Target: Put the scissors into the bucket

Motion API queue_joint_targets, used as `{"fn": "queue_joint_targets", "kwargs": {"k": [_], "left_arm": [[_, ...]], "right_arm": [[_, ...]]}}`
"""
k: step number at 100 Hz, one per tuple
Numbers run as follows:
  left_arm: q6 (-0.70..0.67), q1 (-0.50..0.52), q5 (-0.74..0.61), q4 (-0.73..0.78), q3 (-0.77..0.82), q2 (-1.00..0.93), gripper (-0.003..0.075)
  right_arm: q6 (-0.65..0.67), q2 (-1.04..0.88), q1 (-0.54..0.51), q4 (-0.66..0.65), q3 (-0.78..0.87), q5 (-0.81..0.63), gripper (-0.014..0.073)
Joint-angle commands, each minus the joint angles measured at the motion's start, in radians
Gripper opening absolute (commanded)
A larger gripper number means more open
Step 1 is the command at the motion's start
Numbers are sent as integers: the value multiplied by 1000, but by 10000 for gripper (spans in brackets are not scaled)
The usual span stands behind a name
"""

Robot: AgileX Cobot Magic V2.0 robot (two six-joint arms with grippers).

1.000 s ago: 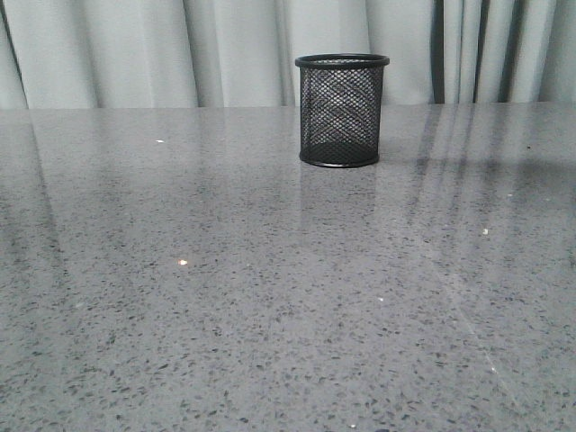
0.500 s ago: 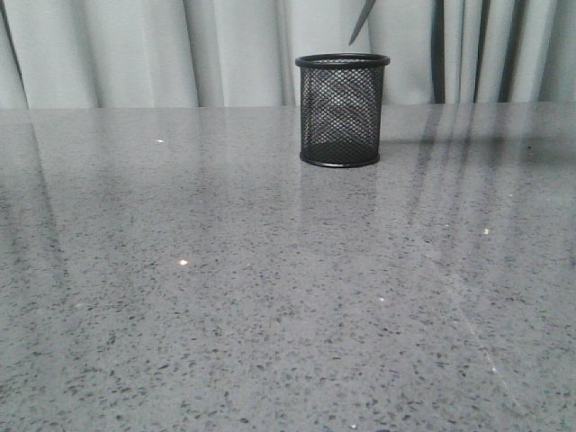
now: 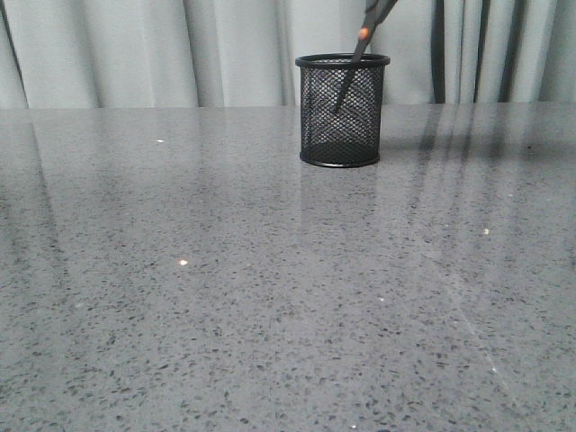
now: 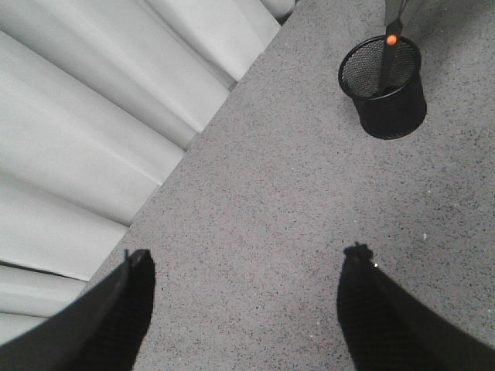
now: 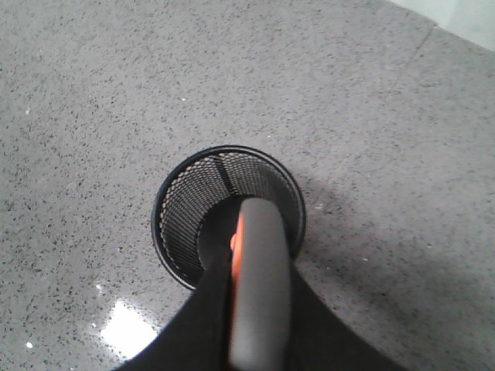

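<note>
The bucket [image 3: 342,112], a black wire-mesh cup, stands upright at the back of the table, right of centre. The scissors [image 3: 357,49] hang tilted from above it, orange pivot dot just over the rim, dark blades down inside the mesh. In the right wrist view my right gripper [image 5: 259,309] is shut on the scissors' grey, orange-lined handle [image 5: 259,270], directly over the bucket's mouth [image 5: 178,209]. My left gripper [image 4: 248,253] is open and empty, well away from the bucket [image 4: 384,93], with the scissors [image 4: 390,39] seen inside it. Neither gripper shows in the front view.
The speckled grey table [image 3: 270,297] runs to a pale curtain [image 3: 135,54] right behind the bucket. The left wrist view shows the same curtain [image 4: 93,139] along the table's edge.
The scissors have come down from above the front view: absent a second ago, blade tip above the rim half a second ago, now blades inside the bucket.
</note>
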Motion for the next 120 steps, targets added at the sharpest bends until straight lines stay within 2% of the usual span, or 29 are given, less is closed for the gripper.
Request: {"fn": "queue_joint_targets", "kwargs": {"k": [1, 35, 42, 59, 66, 91, 100, 107, 115, 120], "left_arm": [[-13, 3, -38, -22, -27, -17, 459], [-13, 3, -38, -22, -27, -17, 459], [-13, 3, -38, -22, -27, -17, 459], [-13, 3, -38, -22, -27, -17, 459], [-13, 3, -38, -22, -27, -17, 459], [-13, 3, -38, -22, -27, -17, 459], [-13, 3, -38, -23, -27, -17, 459], [-13, 3, -38, -28, -27, -17, 454], [-13, 3, -38, -36, -27, -17, 405], [-13, 3, -38, -51, -27, -17, 335]], "right_arm": [[2, -30, 15, 9, -38, -72, -45], [2, -15, 31, 4, -38, -87, -27], [2, -15, 31, 4, -38, -80, 28], [2, -15, 31, 4, -40, -79, 244], [2, -15, 27, 2, -56, -73, 304], [56, -34, -32, 2, -188, 25, 321], [74, -62, -54, 12, -205, 53, 298], [82, -90, -66, 26, -205, 68, 218], [82, -123, -75, 42, -205, 77, 52], [82, -147, -77, 48, -205, 77, -62]]}}
